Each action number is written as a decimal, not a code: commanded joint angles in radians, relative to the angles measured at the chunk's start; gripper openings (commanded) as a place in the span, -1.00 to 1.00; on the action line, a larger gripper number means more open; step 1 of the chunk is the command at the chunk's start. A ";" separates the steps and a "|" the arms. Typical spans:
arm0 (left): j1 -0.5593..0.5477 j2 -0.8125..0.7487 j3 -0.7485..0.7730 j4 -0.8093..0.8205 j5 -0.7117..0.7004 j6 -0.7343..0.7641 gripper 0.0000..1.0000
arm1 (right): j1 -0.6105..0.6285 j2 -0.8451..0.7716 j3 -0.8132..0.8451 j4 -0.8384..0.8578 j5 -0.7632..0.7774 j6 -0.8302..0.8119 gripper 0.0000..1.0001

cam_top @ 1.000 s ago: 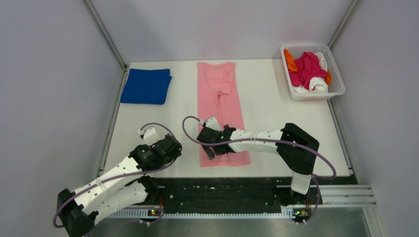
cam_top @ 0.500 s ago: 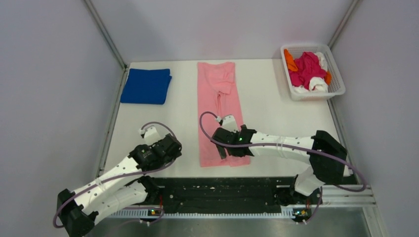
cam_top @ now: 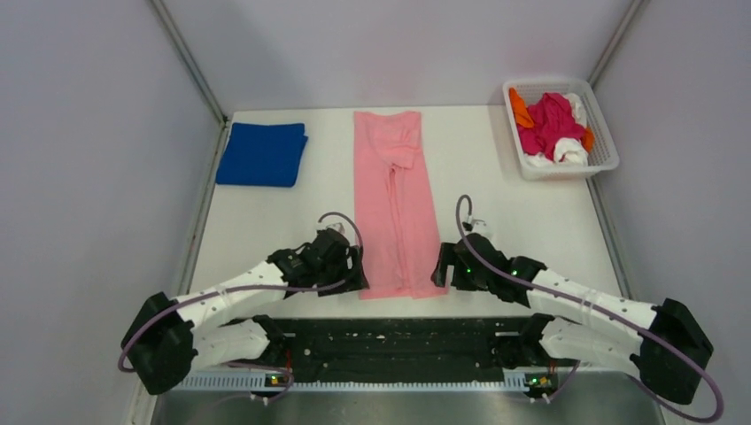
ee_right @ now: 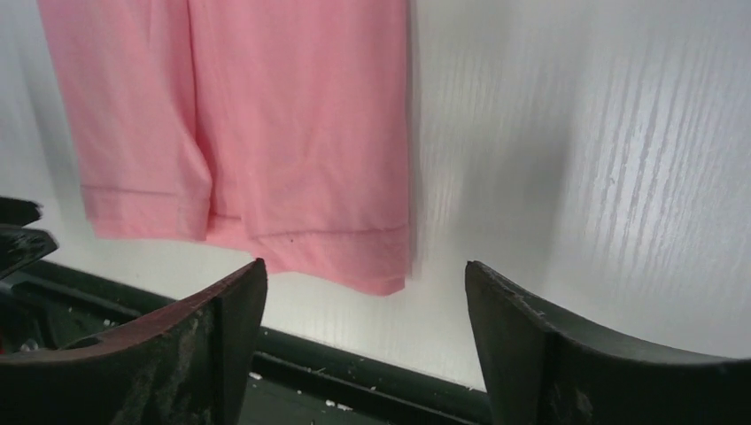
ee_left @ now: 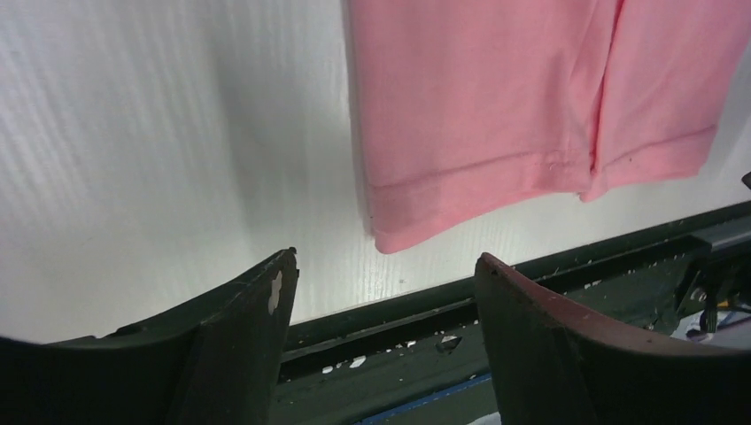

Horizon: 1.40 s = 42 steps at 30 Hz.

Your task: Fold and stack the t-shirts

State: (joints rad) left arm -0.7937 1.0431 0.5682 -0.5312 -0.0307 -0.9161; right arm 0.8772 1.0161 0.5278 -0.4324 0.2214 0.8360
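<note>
The light pink t-shirt (cam_top: 395, 204) lies as a long narrow strip down the middle of the white table (cam_top: 514, 212), its hem close to the black rail (cam_top: 398, 341) at the near edge. The left gripper (cam_top: 359, 276) and right gripper (cam_top: 440, 268) sit low just outside the two hem corners, jaws spread wide and empty, with the fingers of each reaching the cloth's side edge. Well apart, a folded royal blue t-shirt (cam_top: 261, 154) rests far left, and a white basket (cam_top: 605, 142) far right holds crumpled shirts (cam_top: 547, 124).
</note>
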 commanded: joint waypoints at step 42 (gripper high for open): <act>-0.005 -0.068 -0.087 0.196 0.279 0.019 -1.00 | 0.018 -0.173 -0.149 0.175 -0.298 0.093 -1.00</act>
State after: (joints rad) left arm -0.7956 0.9836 0.4217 -0.3691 0.2543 -0.8986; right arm 0.8875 0.8314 0.3214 -0.3084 -0.0994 0.9279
